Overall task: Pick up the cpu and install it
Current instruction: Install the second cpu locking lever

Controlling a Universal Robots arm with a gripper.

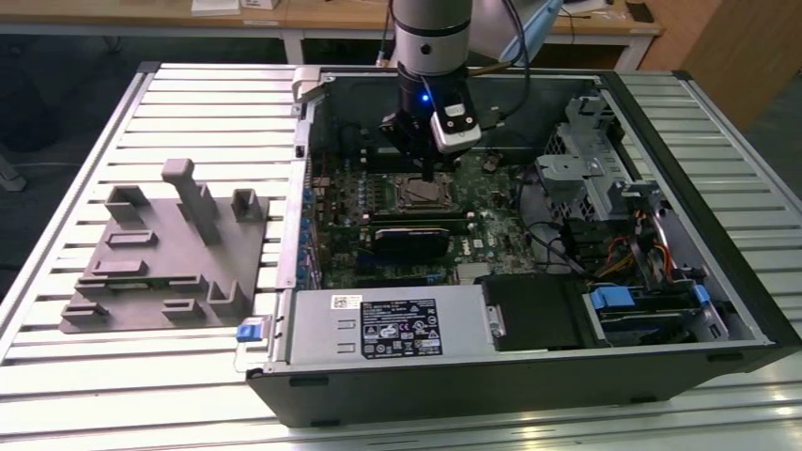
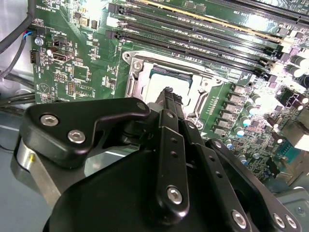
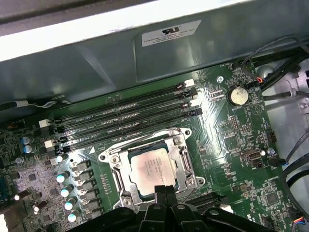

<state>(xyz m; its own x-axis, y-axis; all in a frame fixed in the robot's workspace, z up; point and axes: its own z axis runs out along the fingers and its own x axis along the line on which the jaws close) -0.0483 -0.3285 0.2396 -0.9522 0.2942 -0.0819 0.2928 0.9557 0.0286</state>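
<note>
In the exterior view, the arm reached down into an open computer case [image 1: 527,235] lying on a slatted tabletop [image 1: 188,103]. The gripper [image 1: 429,171] hung just above the metal-framed socket [image 1: 424,193] on the motherboard [image 1: 376,225]. The cpu itself was hard to make out there, as the gripper and its camera housing covered part of the socket. A grey plastic fixture [image 1: 163,254] with upright posts sat on the tabletop, close beside the case, toward the exterior view's left.

In the second wrist view, the black gripper [image 2: 170,96] linkage blocked much of the picture. Its fingers [image 2: 169,104] appeared pressed together with no visible gap and nothing between them, their tip over the cpu [image 2: 161,87]. Just a strip of the pale chip showed inside the socket [image 2: 140,72] frame; whether the tip touched it could not be told.

In the first wrist view, the cpu [image 3: 152,170] lay flat and square in the socket [image 3: 116,164], beside the memory slots [image 3: 125,121]. The clenched gripper [image 3: 164,189] tip sat at the chip's near edge, the rest of it cut off by the frame.
</note>
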